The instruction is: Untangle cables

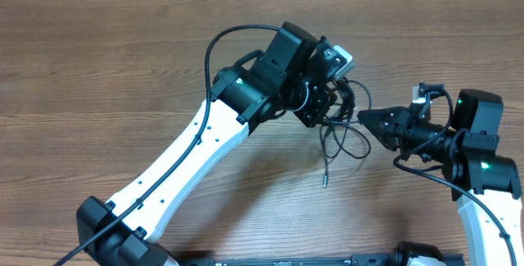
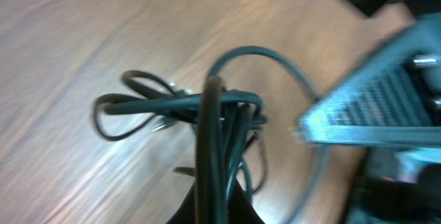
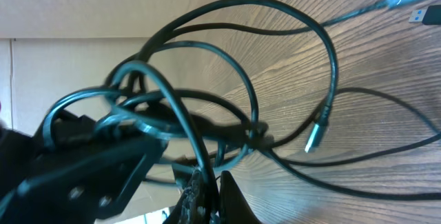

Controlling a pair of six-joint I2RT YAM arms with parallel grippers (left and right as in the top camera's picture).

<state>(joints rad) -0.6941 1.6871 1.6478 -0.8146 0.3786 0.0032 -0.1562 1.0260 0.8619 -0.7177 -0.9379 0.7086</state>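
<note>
The cables [image 1: 348,139] are thin black cords hanging in a tangled clump of loops between my two grippers, well above the wooden table [image 1: 123,61]. One loose end [image 1: 325,180] dangles toward the table. My left gripper [image 1: 332,112] is shut on a bundle of strands; in the left wrist view the cables [image 2: 172,103] run up out of its closed fingers [image 2: 217,196]. My right gripper [image 1: 363,119] comes in from the right, shut on one strand. In the right wrist view the cables [image 3: 255,131] knot just above the right gripper [image 3: 207,182], and a small plug end [image 3: 313,138] hangs free.
The left arm [image 1: 188,151] stretches from the front left to mid-table, with its own thicker black cable [image 1: 214,41] arching over it. The right arm [image 1: 483,164] stands at the right edge. A second plug [image 3: 413,0] hangs over the wood.
</note>
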